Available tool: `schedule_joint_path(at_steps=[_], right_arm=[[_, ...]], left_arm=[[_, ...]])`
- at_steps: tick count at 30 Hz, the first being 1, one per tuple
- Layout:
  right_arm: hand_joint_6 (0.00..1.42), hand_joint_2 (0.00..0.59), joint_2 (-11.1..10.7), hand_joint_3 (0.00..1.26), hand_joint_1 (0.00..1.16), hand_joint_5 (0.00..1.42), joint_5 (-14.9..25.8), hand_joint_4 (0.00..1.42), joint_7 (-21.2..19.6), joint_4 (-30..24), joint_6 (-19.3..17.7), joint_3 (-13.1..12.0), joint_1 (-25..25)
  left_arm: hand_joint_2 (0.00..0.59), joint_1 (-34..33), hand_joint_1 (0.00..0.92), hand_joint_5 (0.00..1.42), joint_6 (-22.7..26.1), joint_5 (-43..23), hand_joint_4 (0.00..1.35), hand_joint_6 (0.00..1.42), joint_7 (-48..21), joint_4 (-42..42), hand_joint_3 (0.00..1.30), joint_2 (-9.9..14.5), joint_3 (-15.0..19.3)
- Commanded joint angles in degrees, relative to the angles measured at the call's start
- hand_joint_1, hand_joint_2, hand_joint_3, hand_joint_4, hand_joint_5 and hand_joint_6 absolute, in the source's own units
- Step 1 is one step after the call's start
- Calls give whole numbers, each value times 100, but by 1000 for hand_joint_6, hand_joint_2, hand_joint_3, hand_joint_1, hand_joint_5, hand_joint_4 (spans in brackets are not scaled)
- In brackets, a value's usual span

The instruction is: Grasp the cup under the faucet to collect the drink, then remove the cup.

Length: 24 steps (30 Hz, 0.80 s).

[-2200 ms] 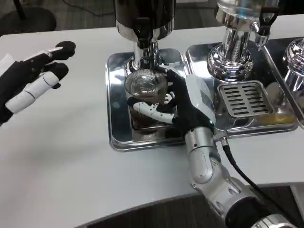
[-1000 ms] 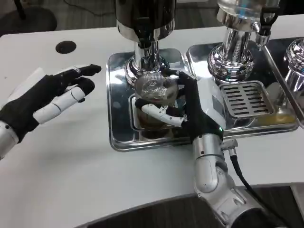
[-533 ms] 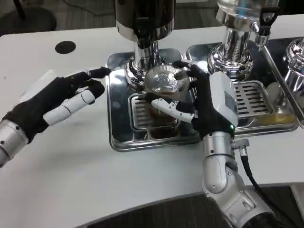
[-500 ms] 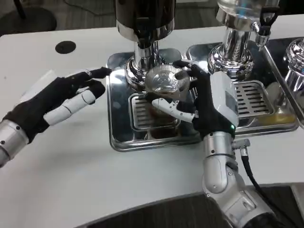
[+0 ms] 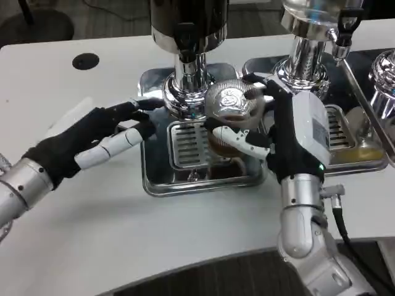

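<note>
My right hand [image 5: 290, 139] has the cup [image 5: 232, 117] wrapped up, fingers curled round the side with the thumb across the front. Compared to a couple of seconds back, the cup's come up off the grate [image 5: 192, 145] and slid over to the right, so it's now hanging over the right edge of the left tray [image 5: 154, 179], between the dark dispenser [image 5: 188, 24] and the chrome one [image 5: 305, 55] next door. It's no longer under the faucet [image 5: 188, 65]. There looks to be dark liquid in the bottom half, though the glass is glary, so I wouldn't swear to how full it is. I'd call the collecting part done and the removal well under way; it just needs setting down somewhere.

My left hand [image 5: 102, 135] has crept in too. It was way out over the white table [image 5: 92, 246] before, and now its fingertips are right at the left rim of that tray, near the base of the dark dispenser. Fingers are stretched out flat, holding nothing.

As for writing: nothing readable. There's a small green light on the right wrist and a black round spot [image 5: 85, 61] on the table, but no brand or label I can make out.
</note>
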Motion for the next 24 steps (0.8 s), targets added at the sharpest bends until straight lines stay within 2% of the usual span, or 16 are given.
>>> schedule_joint_path(at_steps=[1,14,21,24], right_arm=[[1144,203,-9,496,733,813,-70,579,55,-466,33,-10,176],[1160,211,12,497,731,812,-198,586,263,-1285,136,38,722],[1149,221,-46,501,722,822,-354,592,509,-2267,264,96,1405],[1157,221,-84,505,720,822,-362,594,673,-2795,271,102,1831]], left_arm=[[133,-9,0,165,-120,27,120,389,-62,-73,193,-51,-76],[130,296,0,158,-215,-74,120,389,-158,-458,192,12,-64],[129,750,0,155,-153,-203,120,389,-286,-1009,191,115,29],[129,1248,0,155,-99,-338,120,389,-285,-1615,191,222,175]])
